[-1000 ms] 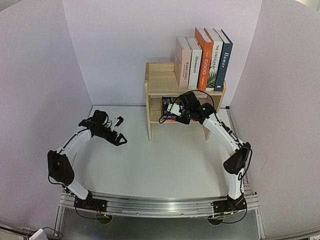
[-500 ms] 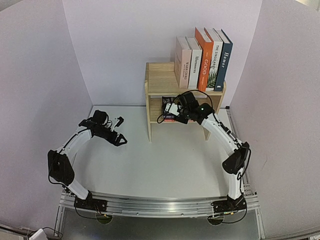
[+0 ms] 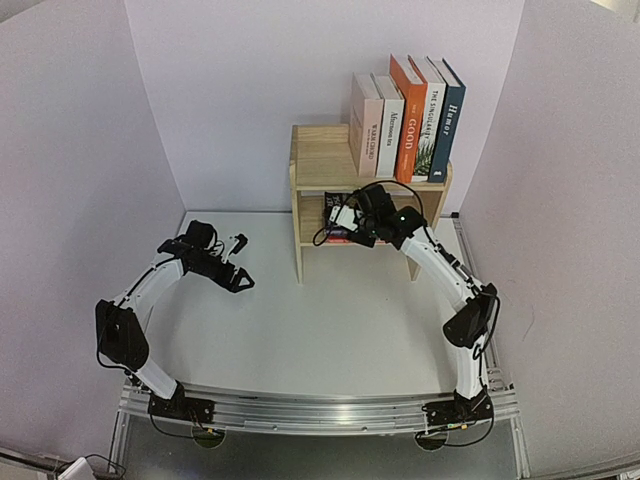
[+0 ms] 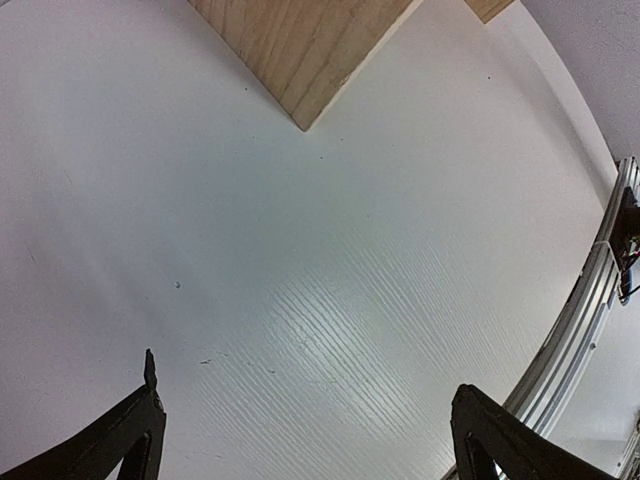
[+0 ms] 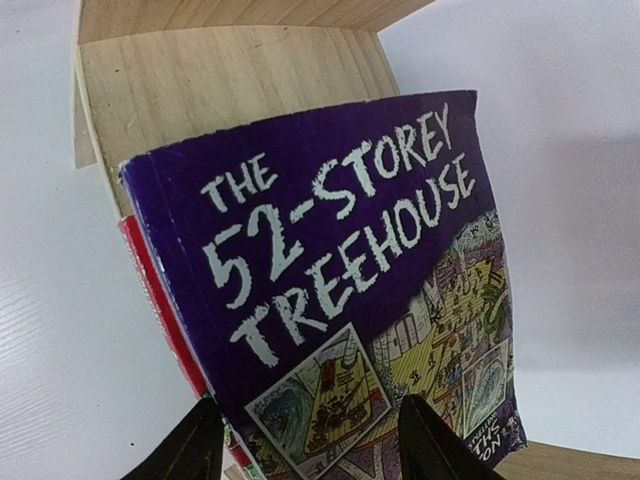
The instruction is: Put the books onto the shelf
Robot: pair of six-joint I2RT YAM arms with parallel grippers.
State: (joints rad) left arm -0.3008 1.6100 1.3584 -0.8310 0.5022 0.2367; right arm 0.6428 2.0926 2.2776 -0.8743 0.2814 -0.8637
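The wooden shelf (image 3: 320, 160) stands at the back. Several books (image 3: 405, 115) are upright on the right of its top tier, among them an orange one and a dark blue one. On the lower tier, a purple paperback (image 5: 340, 230) lies flat on a red one (image 5: 150, 280). My right gripper (image 3: 340, 222) reaches into that tier. In the right wrist view the gripper (image 5: 312, 440) has its fingers apart over the near end of the purple cover, and I cannot tell whether they touch it. My left gripper (image 3: 246, 262) hangs open and empty over the table, left of the shelf.
The left wrist view shows white tabletop between my left gripper's (image 4: 310, 440) fingers, the shelf's side panel (image 4: 300, 50) ahead and the table's metal rail (image 4: 590, 320) at the right. White walls close in the table on three sides.
My right arm has edged slightly further toward the shelf's lower tier. The left arm has not moved.
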